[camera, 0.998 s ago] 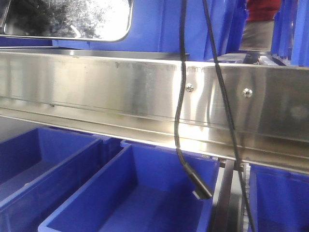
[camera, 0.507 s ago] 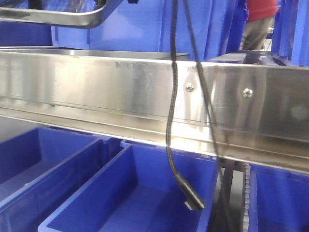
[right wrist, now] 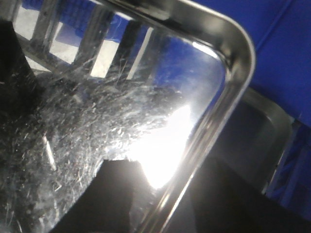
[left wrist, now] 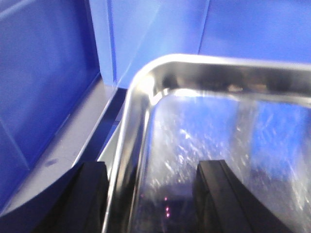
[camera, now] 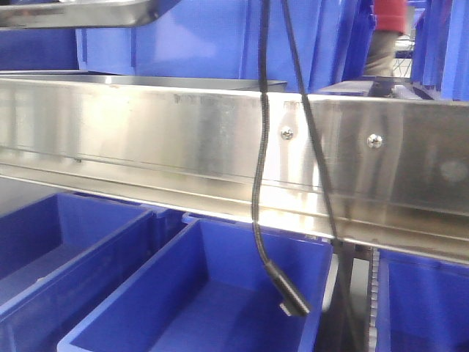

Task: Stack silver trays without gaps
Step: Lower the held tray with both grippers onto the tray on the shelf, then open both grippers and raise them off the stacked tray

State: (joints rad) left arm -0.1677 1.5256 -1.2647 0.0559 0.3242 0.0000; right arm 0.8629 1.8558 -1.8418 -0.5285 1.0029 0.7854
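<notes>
Top left, a silver tray [camera: 73, 13] is hanging above the steel rail [camera: 183, 139]. A second tray [camera: 183, 79] is lying just behind that rail, and blue bins [camera: 205, 293] are sitting below. The left gripper [left wrist: 153, 194] is straddling the lifted tray's rim. The right gripper [right wrist: 77, 131] is straddling it near a corner. At least one of them is holding the tray up, but with the glare I cannot tell whether both are actually clamping.
</notes>
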